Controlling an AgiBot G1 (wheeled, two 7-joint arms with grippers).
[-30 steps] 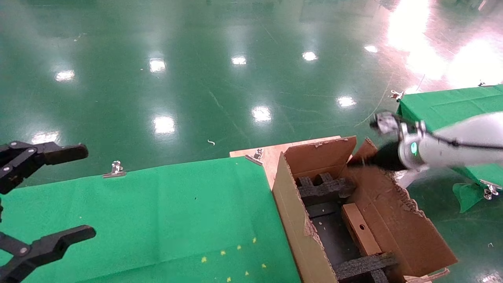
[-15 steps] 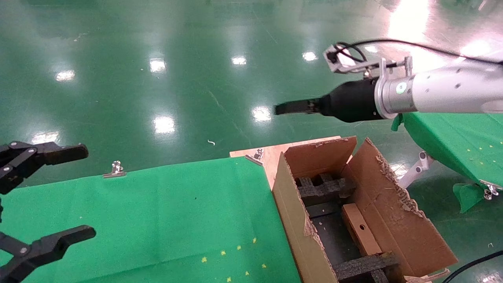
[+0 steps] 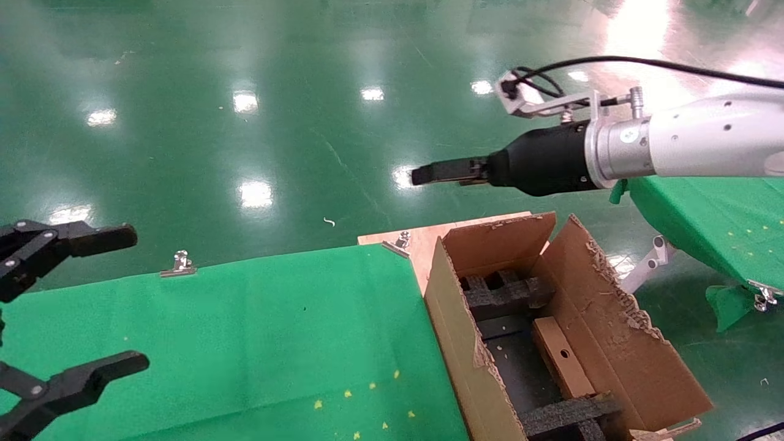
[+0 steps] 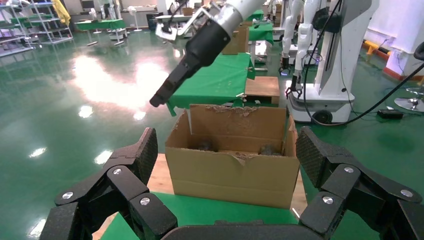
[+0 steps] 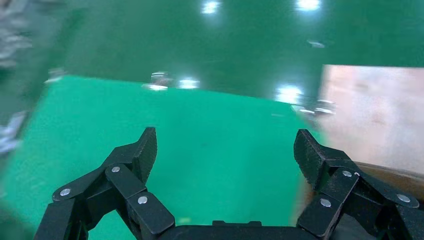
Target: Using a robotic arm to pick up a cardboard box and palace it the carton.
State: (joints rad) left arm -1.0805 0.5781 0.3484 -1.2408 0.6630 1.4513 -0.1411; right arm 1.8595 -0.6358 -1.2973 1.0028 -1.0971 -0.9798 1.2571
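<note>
The small cardboard box (image 3: 558,355) lies inside the large carton (image 3: 453,343), leaning against its right wall between black foam inserts (image 3: 505,294). My right gripper (image 3: 422,174) hangs in the air above and beyond the carton's far end, pointing left. It is open and empty, as the right wrist view (image 5: 225,150) shows, with green cloth below it. It also shows in the left wrist view (image 4: 159,99). My left gripper (image 3: 79,300) is open and empty at the table's left side, and in the left wrist view (image 4: 227,150) it faces the carton (image 4: 235,172).
A green cloth (image 3: 245,331) covers the table left of the carton, held by metal clips (image 3: 179,264). A wooden board (image 3: 422,242) shows at the carton's far corner. A second green table (image 3: 704,220) stands at the right. Shiny green floor lies beyond.
My right arm has risen from the carton's far flap and swung up and to the left, empty. The small box has stayed in the carton. The left arm has not moved.
</note>
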